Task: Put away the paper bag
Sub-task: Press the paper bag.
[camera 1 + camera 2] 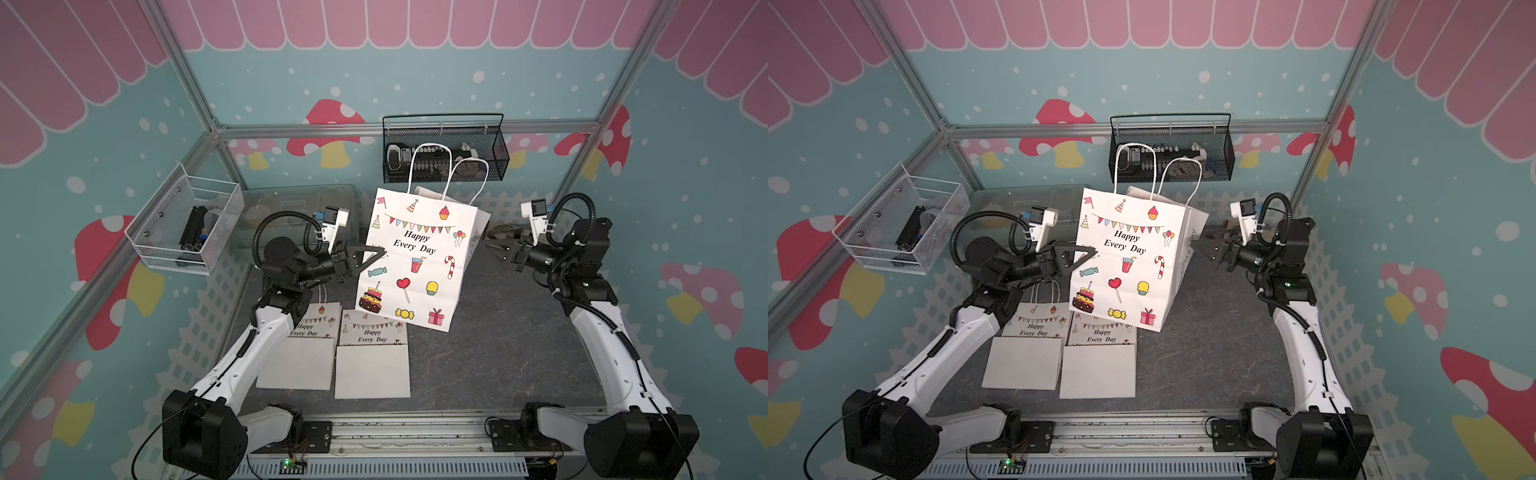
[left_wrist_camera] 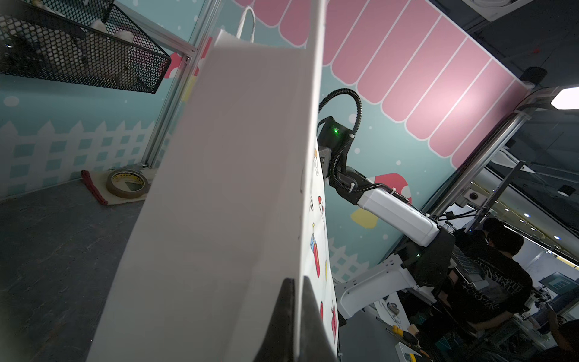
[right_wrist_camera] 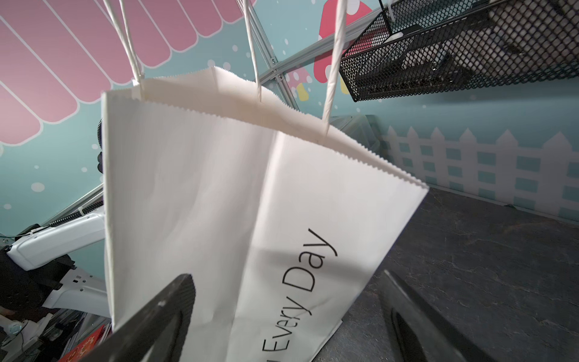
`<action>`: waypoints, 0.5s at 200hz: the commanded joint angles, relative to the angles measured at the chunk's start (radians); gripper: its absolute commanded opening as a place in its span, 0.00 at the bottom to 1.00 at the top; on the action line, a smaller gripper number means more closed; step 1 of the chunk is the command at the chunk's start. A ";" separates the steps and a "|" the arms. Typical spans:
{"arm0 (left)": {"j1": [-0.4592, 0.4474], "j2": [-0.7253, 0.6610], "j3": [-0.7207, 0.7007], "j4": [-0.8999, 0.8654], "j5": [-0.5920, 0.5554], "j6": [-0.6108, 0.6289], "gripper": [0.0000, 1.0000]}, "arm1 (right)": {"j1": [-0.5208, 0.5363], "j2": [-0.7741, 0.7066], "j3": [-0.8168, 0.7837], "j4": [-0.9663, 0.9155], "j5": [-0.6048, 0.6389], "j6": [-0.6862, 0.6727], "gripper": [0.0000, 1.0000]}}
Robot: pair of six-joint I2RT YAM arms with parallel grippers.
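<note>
Left arm [image 1: 266, 328] jaws shut, right arm [image 1: 598, 332] jaws spread wide.

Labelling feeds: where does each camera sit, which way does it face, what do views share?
Both top views: high above arm bases, looking down at the paper bag; left arm, right arm show.
Left wrist: on its arm, facing the bag's side; left end effector shut on its edge.
Right wrist: likewise, facing the bag's opposite side; right end effector open toward it.
Shared: bag, black mesh basket.
</note>
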 commanded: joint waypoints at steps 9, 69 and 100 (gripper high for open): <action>0.005 0.001 0.002 0.062 0.013 -0.046 0.00 | 0.021 0.009 -0.014 0.032 -0.033 -0.003 0.93; -0.004 0.021 0.003 0.117 0.015 -0.094 0.00 | 0.044 0.002 -0.012 0.003 -0.031 -0.042 0.92; -0.005 0.023 0.004 0.143 0.018 -0.117 0.00 | 0.046 0.005 -0.012 -0.006 -0.029 -0.050 0.92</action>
